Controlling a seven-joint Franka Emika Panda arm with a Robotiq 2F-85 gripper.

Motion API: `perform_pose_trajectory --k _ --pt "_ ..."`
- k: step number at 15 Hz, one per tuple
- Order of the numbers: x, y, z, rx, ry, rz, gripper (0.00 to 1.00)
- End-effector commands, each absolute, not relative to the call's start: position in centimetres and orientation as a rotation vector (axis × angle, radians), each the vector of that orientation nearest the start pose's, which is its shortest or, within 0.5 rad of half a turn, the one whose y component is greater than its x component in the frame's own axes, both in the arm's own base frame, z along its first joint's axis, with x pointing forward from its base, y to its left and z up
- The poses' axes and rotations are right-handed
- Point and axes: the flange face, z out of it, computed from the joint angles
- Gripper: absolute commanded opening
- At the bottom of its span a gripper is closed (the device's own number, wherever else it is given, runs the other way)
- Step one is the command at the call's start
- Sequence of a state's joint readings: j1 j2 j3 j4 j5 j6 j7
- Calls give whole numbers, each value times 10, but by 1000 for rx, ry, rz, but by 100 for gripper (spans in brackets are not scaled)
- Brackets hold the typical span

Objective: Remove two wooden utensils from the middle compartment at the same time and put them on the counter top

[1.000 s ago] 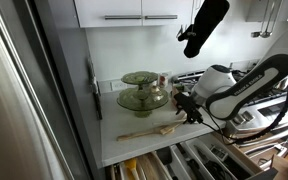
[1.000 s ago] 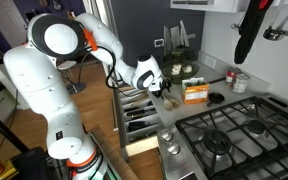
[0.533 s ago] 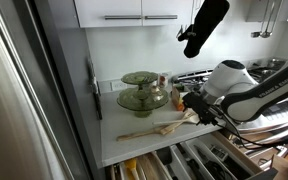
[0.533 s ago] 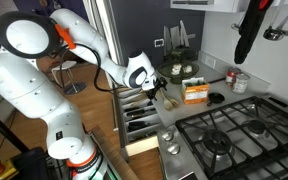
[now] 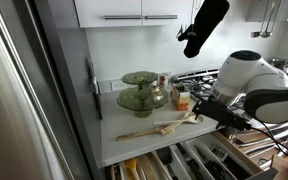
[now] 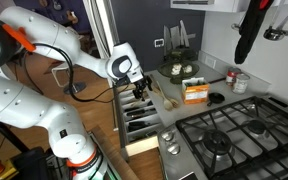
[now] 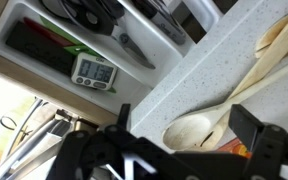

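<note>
The two wooden utensils (image 5: 160, 127) lie crossed on the white counter top (image 5: 134, 145), broad heads toward the hob. In the wrist view their pale heads (image 7: 212, 122) rest on the speckled counter top (image 7: 184, 75). My gripper (image 5: 216, 112) is open and empty, off the utensils' head end, above the open drawer; it also shows in an exterior view (image 6: 139, 90) and in the wrist view (image 7: 189, 135). The drawer's divided tray (image 5: 174, 160) is open below; I cannot tell which slot is the middle compartment.
A green glass cake stand and bowl (image 5: 142, 93) sit at the back of the counter. An orange box (image 6: 195, 93) and the steel gas hob (image 6: 229, 135) lie beyond. The tray (image 7: 134, 40) holds a digital timer (image 7: 94, 70) and dark utensils.
The gripper has let go of the two utensils and drawn back from them toward the drawer side. The utensils now lie still on the counter.
</note>
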State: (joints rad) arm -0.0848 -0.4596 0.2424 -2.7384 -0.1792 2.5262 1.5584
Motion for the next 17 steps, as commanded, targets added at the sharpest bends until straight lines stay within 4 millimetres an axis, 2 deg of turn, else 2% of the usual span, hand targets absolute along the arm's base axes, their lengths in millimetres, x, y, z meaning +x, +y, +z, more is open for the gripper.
perform_pose_trajectory --k 1,4,5,6,8,9,10,12,13,17 --pt "352 72 400 -2618 1752 -584 100" --pt "346 93 426 -2697 1674 -679 100" --pt "331 96 427 -2678 1693 -795 100" --pt "327 103 433 -2684 1650 -822 100" --pt "328 128 452 -2719 1498 -833 100" --pt "316 128 448 -2743 1440 -820 100" --pt "312 133 451 -2759 1393 -816 100" --pt "315 145 462 -2750 1374 -809 100" --pt "323 141 458 -2735 1400 -835 100" --pt "320 146 463 -2734 1377 -843 100"
